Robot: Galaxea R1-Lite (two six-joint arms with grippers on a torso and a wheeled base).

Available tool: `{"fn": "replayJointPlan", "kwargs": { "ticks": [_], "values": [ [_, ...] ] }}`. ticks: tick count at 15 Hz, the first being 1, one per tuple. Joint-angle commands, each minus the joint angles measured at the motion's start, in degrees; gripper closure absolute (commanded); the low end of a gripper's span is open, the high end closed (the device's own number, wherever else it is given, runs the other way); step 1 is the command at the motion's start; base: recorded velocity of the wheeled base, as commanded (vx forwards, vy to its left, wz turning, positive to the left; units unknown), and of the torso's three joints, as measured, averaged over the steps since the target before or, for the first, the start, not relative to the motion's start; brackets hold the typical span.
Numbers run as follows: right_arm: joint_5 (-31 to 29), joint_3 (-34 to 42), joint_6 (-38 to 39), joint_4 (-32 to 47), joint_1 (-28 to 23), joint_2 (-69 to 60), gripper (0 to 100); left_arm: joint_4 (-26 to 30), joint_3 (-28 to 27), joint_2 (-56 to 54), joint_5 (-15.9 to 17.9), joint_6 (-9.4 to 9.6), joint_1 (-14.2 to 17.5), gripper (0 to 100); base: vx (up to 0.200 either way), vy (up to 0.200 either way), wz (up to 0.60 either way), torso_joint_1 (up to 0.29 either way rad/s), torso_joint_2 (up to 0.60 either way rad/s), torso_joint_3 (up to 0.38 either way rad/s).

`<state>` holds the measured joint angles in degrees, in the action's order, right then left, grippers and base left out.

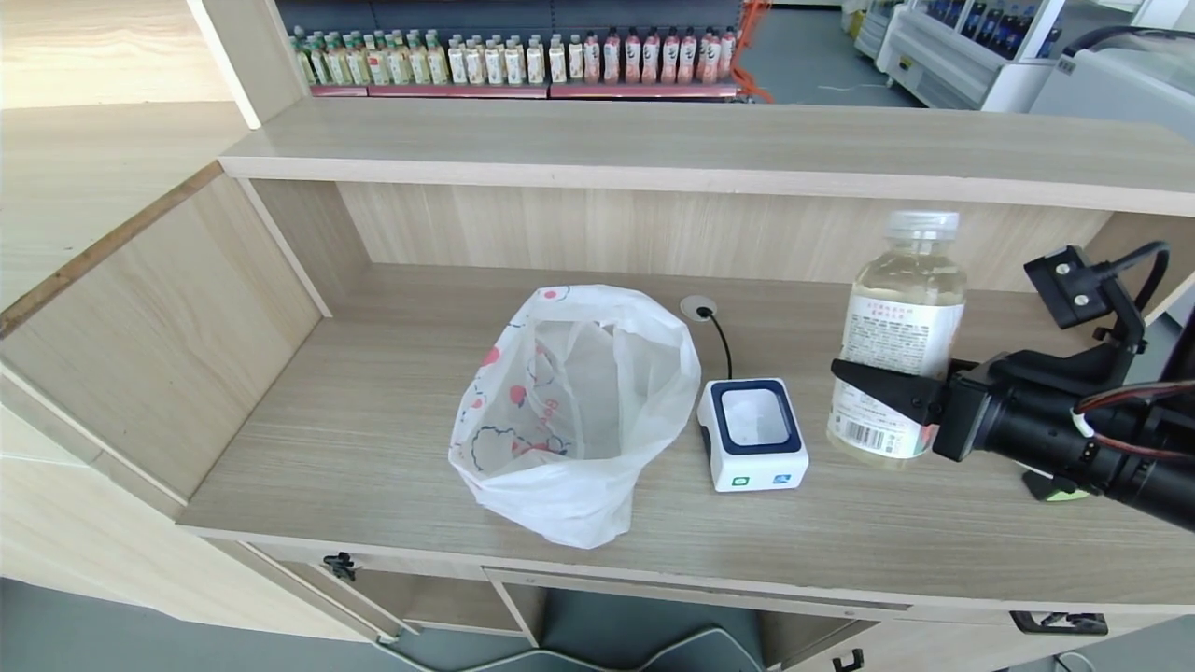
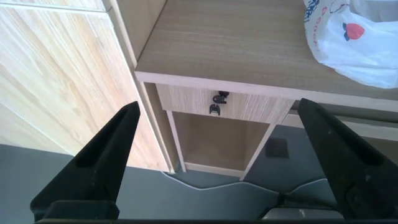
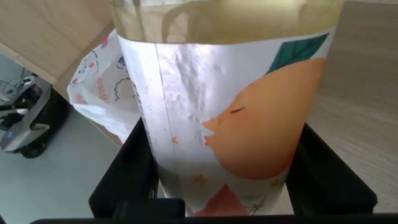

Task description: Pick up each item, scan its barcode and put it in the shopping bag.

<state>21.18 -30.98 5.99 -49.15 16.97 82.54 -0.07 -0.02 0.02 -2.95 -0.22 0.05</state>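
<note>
A clear bottle (image 1: 898,336) of pale yellow drink with a white label and white cap is held upright above the counter's right part, its barcode low on the side toward me. My right gripper (image 1: 875,392) is shut on the bottle (image 3: 230,124) at its lower half. Left of it a white barcode scanner (image 1: 752,433) with a dark blue window frame faces up. Further left stands the white shopping bag (image 1: 571,411) with red prints, its mouth open. My left gripper (image 2: 217,174) is open and holds nothing, down in front of the counter's left drawer.
The wooden counter (image 1: 373,439) has a raised back ledge (image 1: 691,149) and a slanted left side wall (image 1: 159,336). The scanner's black cable (image 1: 722,341) runs to a grommet behind it. A green-edged object (image 1: 1060,491) lies under my right arm. A keyed drawer front (image 2: 217,102) sits below the edge.
</note>
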Motion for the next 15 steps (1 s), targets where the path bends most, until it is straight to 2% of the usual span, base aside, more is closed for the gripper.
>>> {"fn": "replayJointPlan", "kwargs": {
  "ticks": [1,5,7,9,15],
  "values": [
    [0.09,-1.46,-0.01,-0.33,0.87,1.83,100,-0.01,0.02,-0.02,-0.04,-0.13,0.04,0,0.0,0.2,0.0,0.012,0.0,0.002],
    [-0.08,-4.0,-0.1,-1.56,4.56,5.7,100,-0.01,0.02,-0.02,-0.04,-0.31,0.04,0,0.0,0.2,0.0,0.01,0.0,0.0],
    [-0.08,-3.56,-0.18,-6.22,5.97,8.51,100,-0.01,0.02,-0.02,-0.04,-0.22,0.04,0,0.0,0.2,0.0,-0.005,0.0,0.0],
    [-0.26,-3.56,-1.42,-10.26,6.15,12.38,100,-0.01,0.02,-0.02,-0.04,-0.31,0.04,0,0.0,0.0,0.0,0.0,0.0,0.0],
    [-0.26,-3.48,-7.13,-14.74,6.06,21.17,100,-0.01,0.02,-0.02,-0.04,-0.31,0.04,0,0.0,0.0,0.0,0.0,0.0,0.0]
  ]
}}
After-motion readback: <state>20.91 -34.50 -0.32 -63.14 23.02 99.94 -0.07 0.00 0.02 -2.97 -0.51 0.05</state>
